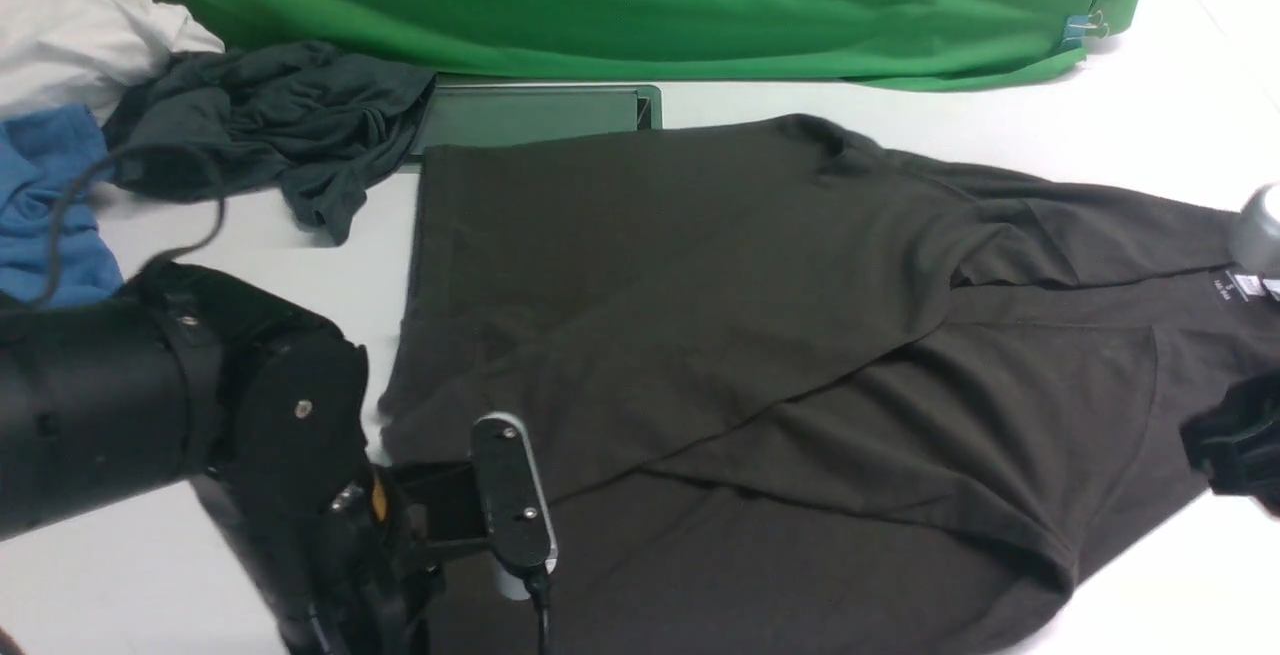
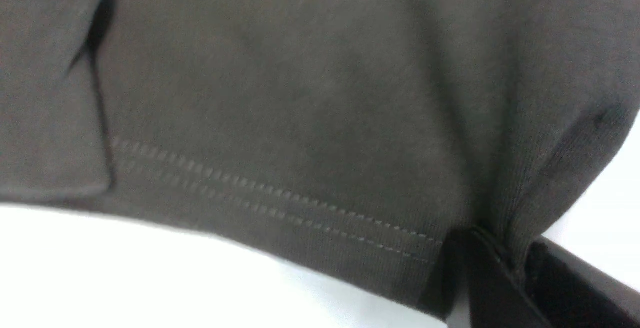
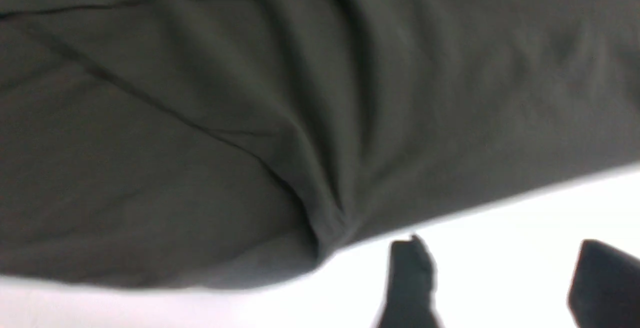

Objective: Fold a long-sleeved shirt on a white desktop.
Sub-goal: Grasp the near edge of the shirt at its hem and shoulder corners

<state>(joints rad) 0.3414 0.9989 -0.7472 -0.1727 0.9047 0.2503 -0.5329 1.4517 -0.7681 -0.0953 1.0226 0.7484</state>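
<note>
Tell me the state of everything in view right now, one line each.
shirt: laid flat, sleeves folded across the body.
left gripper: shut on the shirt's hem.
right gripper: open, empty, beside the shirt's edge.
grey garment: crumpled.
blue garment: crumpled.
white cloth: crumpled.

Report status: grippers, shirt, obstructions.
Left gripper shut on long-sleeved shirt hem. Right gripper open, empty, over white desktop. Shirt spread, sleeves folded in. Grey garment nearby, apart.
</note>
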